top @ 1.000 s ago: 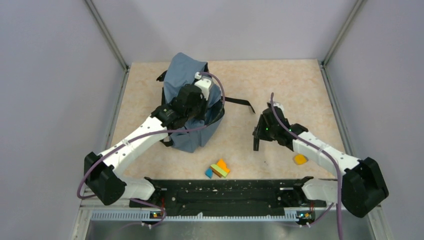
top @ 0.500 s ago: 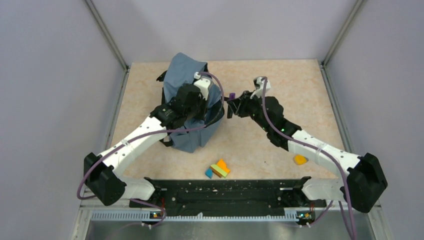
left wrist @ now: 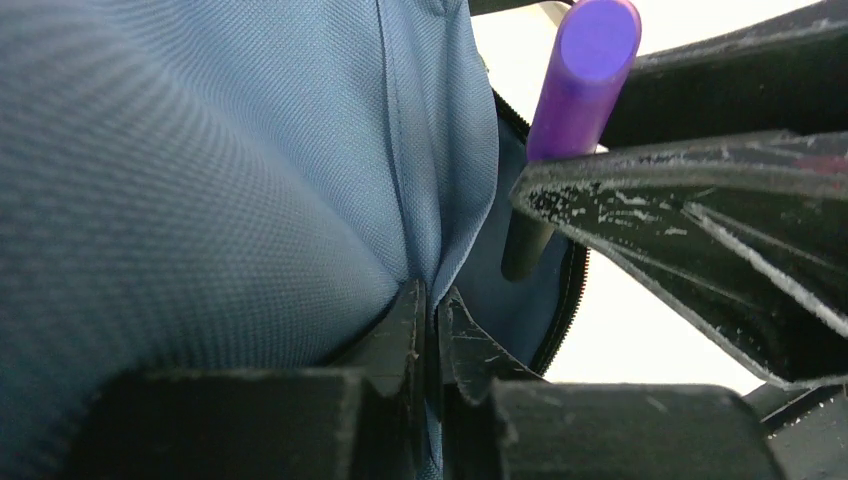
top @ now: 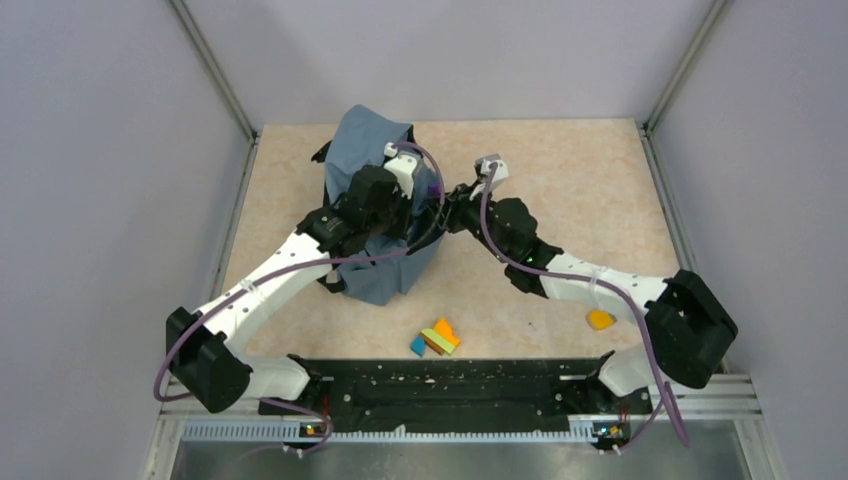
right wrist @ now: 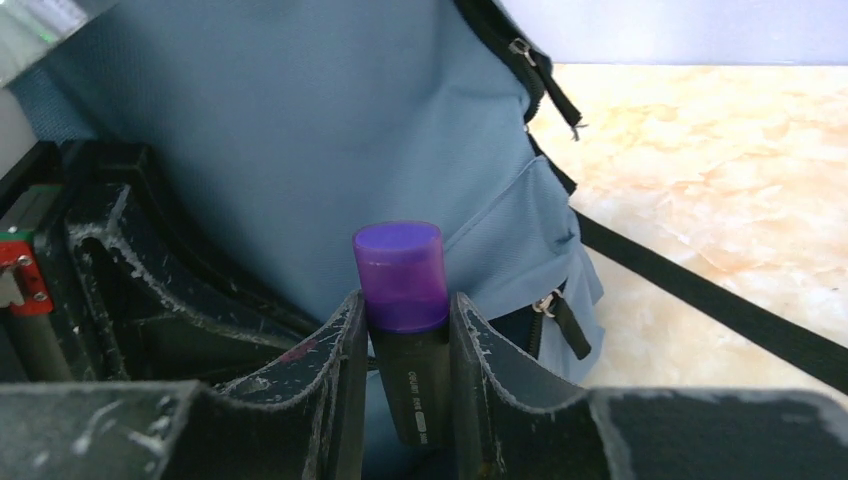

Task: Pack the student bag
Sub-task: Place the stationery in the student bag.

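Beige marbled desk (top: 560,170) carries everything, and the student bag (top: 360,145), slate-blue fabric and by far the biggest thing on it, stands slumped just left of centre, its long black strap (right wrist: 700,295) trailing out over the surface to the right. The left end effector (left wrist: 430,305) is closed tight on a fold of the bag's blue fabric beside the black zipper (left wrist: 578,290), and it seems to be holding the mouth open so the dark lining shows. The right end effector (right wrist: 405,305) is clamped on a highlighter (right wrist: 398,262) with a purple cap and black body, held upright just at the bag's opening, close beside the other arm's fingers.

Packing looks partly underway: the highlighter is at the mouth but not yet released, and what is already inside cannot be seen. Near the front edge, well apart from the bag, a small cluster of colourful blocks (top: 435,338) and a lone orange piece (top: 600,319) lie on the desk, probably yet to go in.
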{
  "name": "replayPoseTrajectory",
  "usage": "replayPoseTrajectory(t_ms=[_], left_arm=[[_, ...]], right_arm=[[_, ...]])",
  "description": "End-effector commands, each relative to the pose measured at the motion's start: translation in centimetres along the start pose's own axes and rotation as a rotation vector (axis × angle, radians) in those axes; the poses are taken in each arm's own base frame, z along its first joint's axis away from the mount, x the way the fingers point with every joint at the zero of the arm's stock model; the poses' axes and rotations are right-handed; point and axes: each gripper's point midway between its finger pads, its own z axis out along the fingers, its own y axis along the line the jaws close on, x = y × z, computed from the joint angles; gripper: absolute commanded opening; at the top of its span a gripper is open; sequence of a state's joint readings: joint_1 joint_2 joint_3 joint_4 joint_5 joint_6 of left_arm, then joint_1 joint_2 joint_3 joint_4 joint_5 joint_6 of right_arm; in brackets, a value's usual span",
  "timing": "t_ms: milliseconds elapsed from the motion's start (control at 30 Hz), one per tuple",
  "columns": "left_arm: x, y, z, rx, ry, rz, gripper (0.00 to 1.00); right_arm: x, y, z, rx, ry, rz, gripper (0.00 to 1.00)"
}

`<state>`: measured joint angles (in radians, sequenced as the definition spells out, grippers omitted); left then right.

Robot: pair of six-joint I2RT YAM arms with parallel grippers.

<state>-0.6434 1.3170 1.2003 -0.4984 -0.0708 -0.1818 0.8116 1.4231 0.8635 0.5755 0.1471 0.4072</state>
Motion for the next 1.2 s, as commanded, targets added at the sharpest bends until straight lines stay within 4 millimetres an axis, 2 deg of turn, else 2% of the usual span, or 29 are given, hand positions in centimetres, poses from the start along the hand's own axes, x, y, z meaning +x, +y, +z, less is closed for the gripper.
replayPoseTrajectory(t_ms=[0, 200, 300, 433, 633, 833, 1033, 1167], left_arm=[[-0.4, 0.2, -1.1, 0.008, -0.021, -0.036, 0.05], [-0.5, 0.3, -1.2, 0.005, -0.024, -0.04, 0.05], [-0.6, 0.4, -1.2, 0.005, -0.026, -0.04, 0.05], [-0.5, 0.4, -1.2, 0.007, -0.023, -0.041, 0.05], [-0.6, 0.4, -1.2, 0.004, -0.027, -0.04, 0.05], [-0.7, 0.5, -1.3, 0.002, -0.029, -0.039, 0.05], [-0.6, 0.7, -1.1, -0.005, -0.026, -0.042, 0.05], [-0.6, 0.7, -1.2, -0.001, -0.025, -0.04, 0.05]], right_arm=[[-0.4, 2.1, -0.2, -0.072, -0.045, 0.03, 0.0], [3.9, 1.7, -1.2, -0.049, 0.056, 0.049, 0.0], [4.9, 1.7, -1.4, -0.046, 0.082, 0.066, 0.0], [5.3, 1.8, -1.1, -0.048, 0.093, 0.084, 0.02], [5.1, 1.8, -1.1, -0.044, 0.095, 0.07, 0.39], [4.2, 1.5, -1.6, -0.021, 0.079, 0.042, 0.57], [2.4, 0.8, -2.6, 0.026, 0.066, -0.009, 0.6], [2.0, -2.1, -4.9, 0.16, 0.08, -0.058, 0.64]])
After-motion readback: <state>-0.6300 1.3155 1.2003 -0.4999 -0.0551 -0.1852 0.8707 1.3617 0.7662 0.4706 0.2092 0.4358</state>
